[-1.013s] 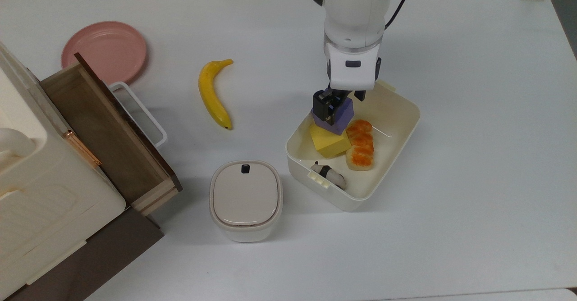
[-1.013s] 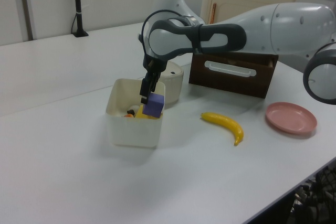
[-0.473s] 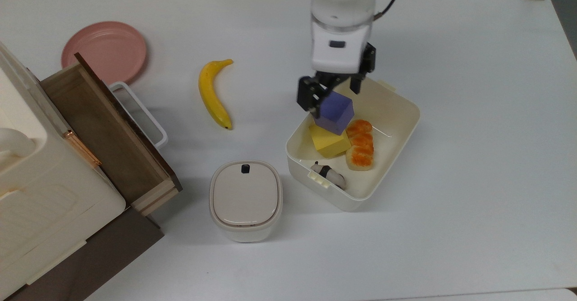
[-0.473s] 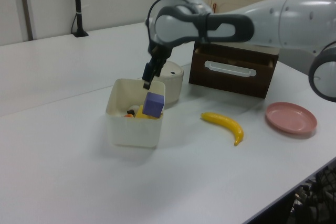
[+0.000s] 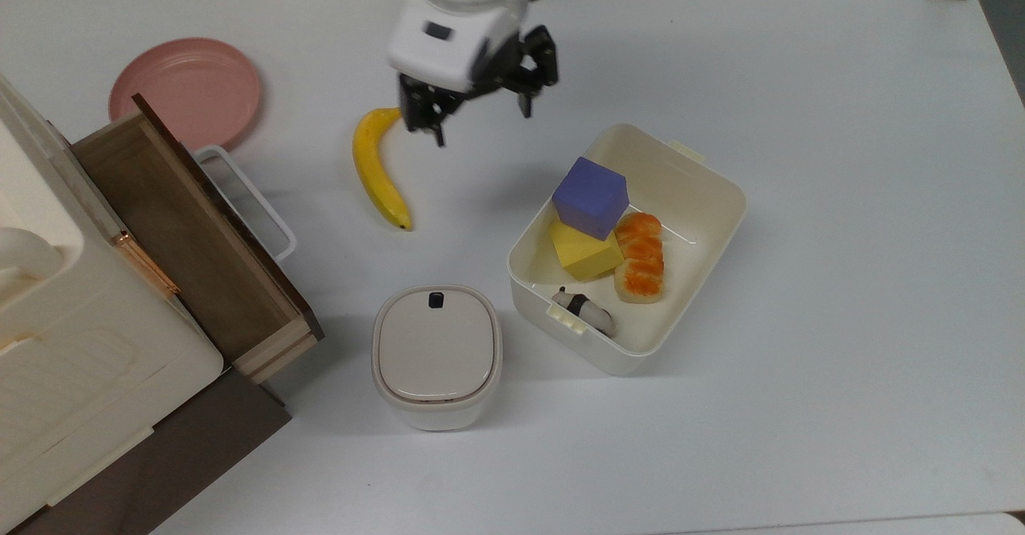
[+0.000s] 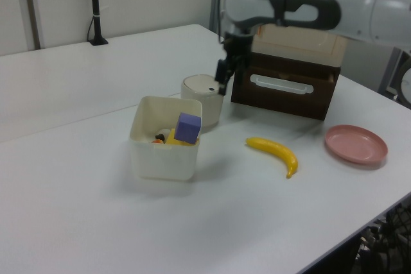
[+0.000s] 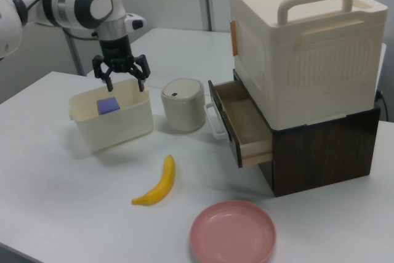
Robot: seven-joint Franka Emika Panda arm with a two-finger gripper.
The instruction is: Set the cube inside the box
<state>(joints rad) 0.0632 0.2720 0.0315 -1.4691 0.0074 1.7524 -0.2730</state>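
One cube (image 5: 591,197) sits in your box (image 5: 705,191), tilted on the yellow block (image 5: 583,251).
Your gripper (image 5: 479,112) hangs above the table (image 5: 841,279) with jaws spread apart and nothing between them, near the banana (image 5: 376,168) tip and well apart from the box in the top view. Orange-topped sushi (image 5: 639,256) lies just beside the cube; lidded white bin (image 5: 436,355) stands near the box.

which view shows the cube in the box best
The top view: the cube shows whole from above, resting tilted on the yellow block inside the box. In the left view it pokes above the box wall. In the right view the wall hides its lower part.
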